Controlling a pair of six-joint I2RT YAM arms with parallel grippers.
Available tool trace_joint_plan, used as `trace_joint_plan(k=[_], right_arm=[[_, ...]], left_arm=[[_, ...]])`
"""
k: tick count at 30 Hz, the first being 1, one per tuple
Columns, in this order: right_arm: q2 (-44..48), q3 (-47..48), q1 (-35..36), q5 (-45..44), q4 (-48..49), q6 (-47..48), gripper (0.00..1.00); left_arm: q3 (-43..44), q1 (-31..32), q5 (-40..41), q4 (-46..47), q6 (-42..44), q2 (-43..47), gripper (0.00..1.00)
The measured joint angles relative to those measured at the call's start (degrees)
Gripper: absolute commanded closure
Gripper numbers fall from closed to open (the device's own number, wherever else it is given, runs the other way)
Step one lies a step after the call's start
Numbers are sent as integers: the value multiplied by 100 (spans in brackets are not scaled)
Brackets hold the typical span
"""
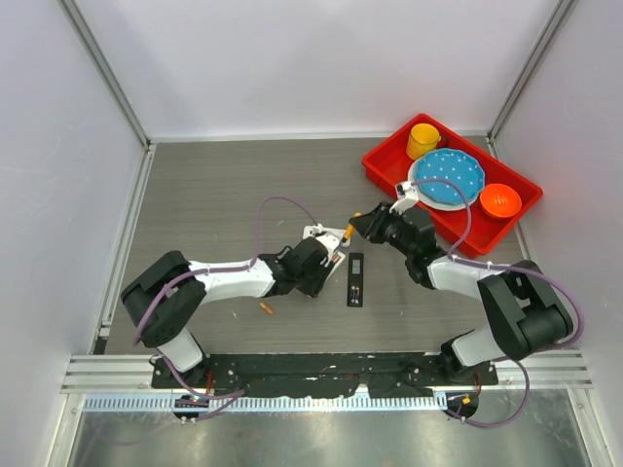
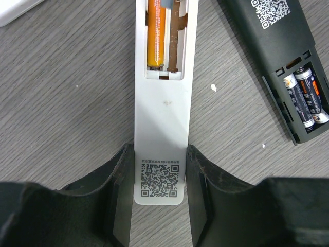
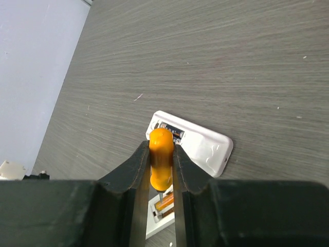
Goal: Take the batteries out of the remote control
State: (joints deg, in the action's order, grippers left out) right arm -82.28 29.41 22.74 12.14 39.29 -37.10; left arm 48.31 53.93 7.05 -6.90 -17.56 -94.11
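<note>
left gripper clamps the white remote; right gripper pinches the orange screwdriver, tip at the open bay holding one orange battery; black remote lies beside.

White remote and its orange battery cut off at top edge, black remote cropped likewise

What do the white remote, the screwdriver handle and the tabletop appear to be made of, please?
The white remote looks like moulded plastic: a smooth matte shell with clean edges. The screwdriver handle is apparently smooth orange plastic, judging by its soft sheen. The tabletop shows a grey wood-grain pattern, and is probably laminate rather than bare wood, since the streaks look flat.
</note>
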Motion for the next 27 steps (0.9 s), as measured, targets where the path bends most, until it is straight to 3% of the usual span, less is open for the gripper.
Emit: trace_joint_plan(k=[27], right_arm=[[-350,575,-149,439,-667,1106,99]], left_arm=[[46,-68,-267,35,903,-76,100]])
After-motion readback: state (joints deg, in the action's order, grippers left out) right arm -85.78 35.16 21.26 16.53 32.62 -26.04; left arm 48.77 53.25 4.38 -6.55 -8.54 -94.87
